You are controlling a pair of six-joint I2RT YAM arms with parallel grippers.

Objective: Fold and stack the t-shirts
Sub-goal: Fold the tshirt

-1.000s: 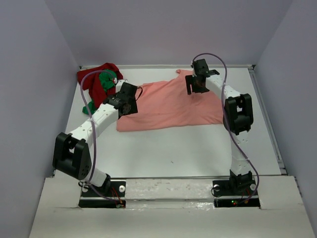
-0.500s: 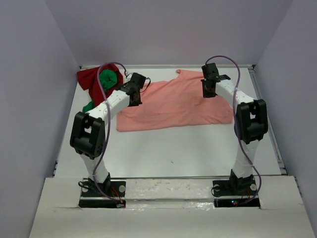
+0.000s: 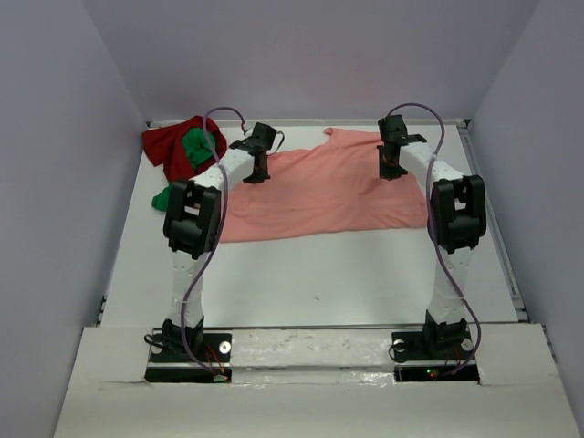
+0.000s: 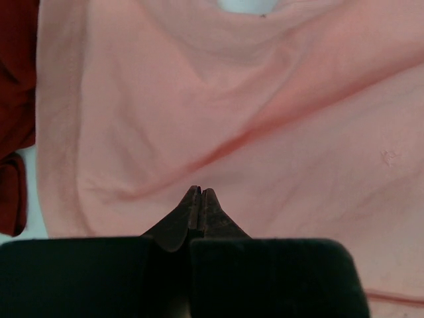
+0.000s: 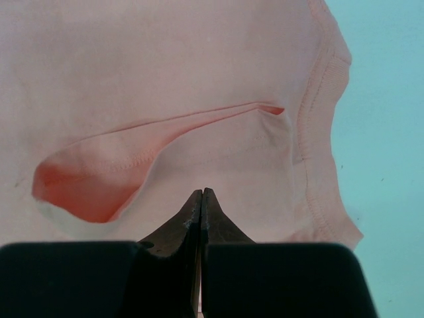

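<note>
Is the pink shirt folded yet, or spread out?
Spread out, not folded: the salmon-pink t-shirt lies open and flat across the table, showing only loose wrinkles.

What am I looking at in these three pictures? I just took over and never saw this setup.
Two white robot arms are bolted at the near edge of a table. The wide picture looks down from above and behind them; each close-up comes from a wrist camera, its black fingers at the bottom. A salmon-pink t-shirt lies spread out; a dark red t-shirt and a green t-shirt sit bunched at the far left corner. The left gripper and right gripper are over the pink shirt's far half, both shut; whether they pinch cloth is unclear.
</note>
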